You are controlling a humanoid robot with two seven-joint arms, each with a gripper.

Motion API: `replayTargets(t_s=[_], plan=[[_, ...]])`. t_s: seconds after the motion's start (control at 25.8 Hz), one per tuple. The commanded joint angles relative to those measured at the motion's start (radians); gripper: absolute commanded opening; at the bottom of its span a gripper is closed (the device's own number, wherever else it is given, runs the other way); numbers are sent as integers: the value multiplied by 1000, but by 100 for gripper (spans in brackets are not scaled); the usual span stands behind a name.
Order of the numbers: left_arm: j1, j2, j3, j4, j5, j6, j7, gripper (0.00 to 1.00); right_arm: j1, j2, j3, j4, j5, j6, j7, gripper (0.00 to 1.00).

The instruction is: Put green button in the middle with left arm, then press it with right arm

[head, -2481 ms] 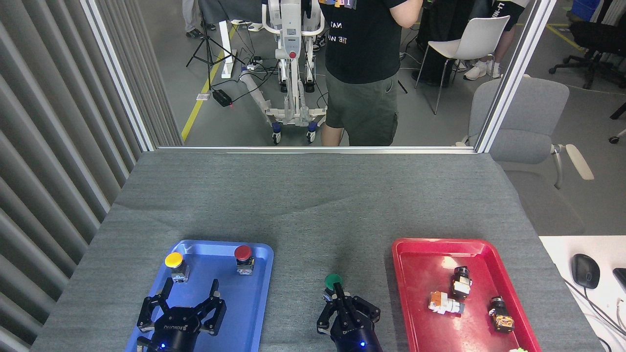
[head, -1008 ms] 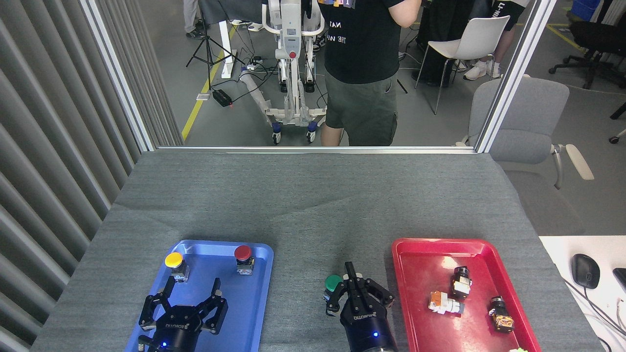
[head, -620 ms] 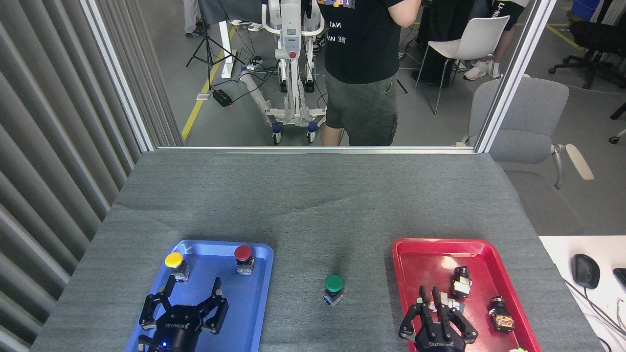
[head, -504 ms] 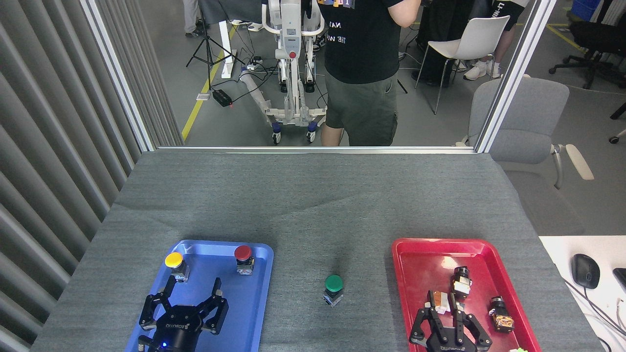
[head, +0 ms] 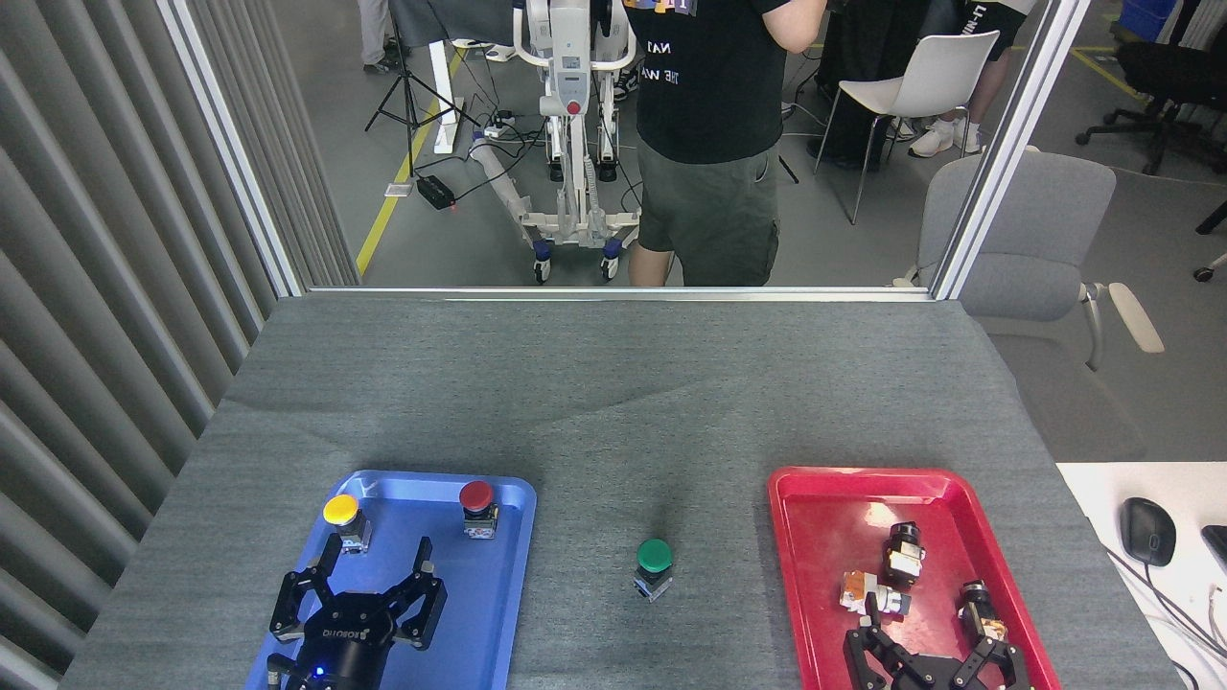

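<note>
Between trays, green button [head: 654, 556] (upright)

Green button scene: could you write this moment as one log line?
green button: on grey cloth between trays | left gripper: open, over blue tray | right gripper: open, over red tray

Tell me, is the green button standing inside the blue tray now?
No. The green button stands on the bare grey table, between the blue tray and the red tray.
</note>
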Motion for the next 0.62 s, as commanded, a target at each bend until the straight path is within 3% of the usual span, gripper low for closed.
replayTargets(t_s=[0.0,0.58], plan=[[0,0,0,-10,2,0,-1,100,-10,-30,6,-4,-29,-52,-7,100],[2,1,0,-10,2,1,-1,100,-28,-12,2,-36,-27,-72,-7,100]])
